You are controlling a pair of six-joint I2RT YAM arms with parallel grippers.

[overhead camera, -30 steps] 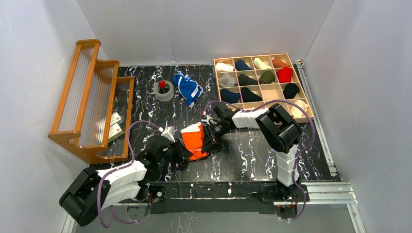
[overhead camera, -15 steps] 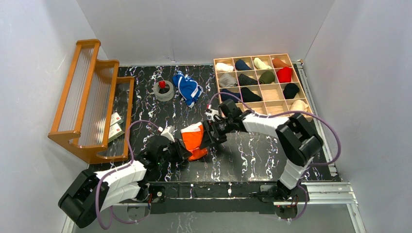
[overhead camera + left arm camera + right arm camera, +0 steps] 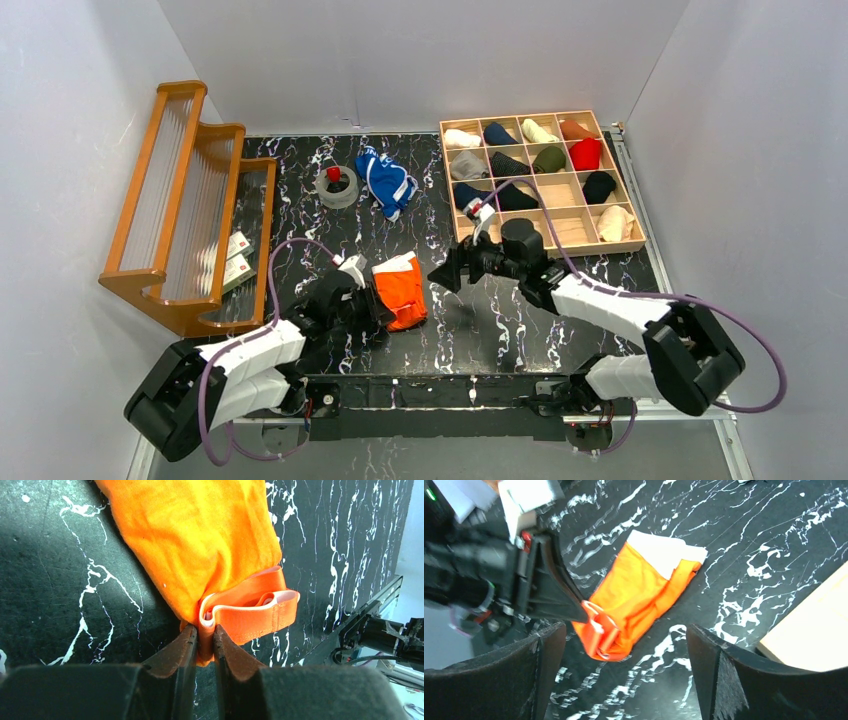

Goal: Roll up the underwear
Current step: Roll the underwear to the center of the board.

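Observation:
The orange underwear (image 3: 400, 290) lies folded into a narrow strip on the black marbled table, white trim at its far end. My left gripper (image 3: 372, 305) is shut on the near end, where the waistband is bunched; in the left wrist view its jaws (image 3: 205, 630) pinch the orange underwear (image 3: 200, 540) at the folded band. My right gripper (image 3: 447, 272) hovers open just right of it, holding nothing; in the right wrist view the orange underwear (image 3: 639, 595) lies beyond its wide-spread fingers (image 3: 624, 630). The blue underwear (image 3: 386, 182) lies crumpled at the back.
A wooden grid tray (image 3: 612, 190) holding rolled garments stands at the back right. A wooden rack (image 3: 190, 200) fills the left side, with small cards (image 3: 237, 262) at its foot. A grey tape roll (image 3: 337, 187) with a red item sits beside the blue underwear.
My right gripper has opened, let go of the orange underwear and drawn back to the right. My left gripper stays shut on the near end.

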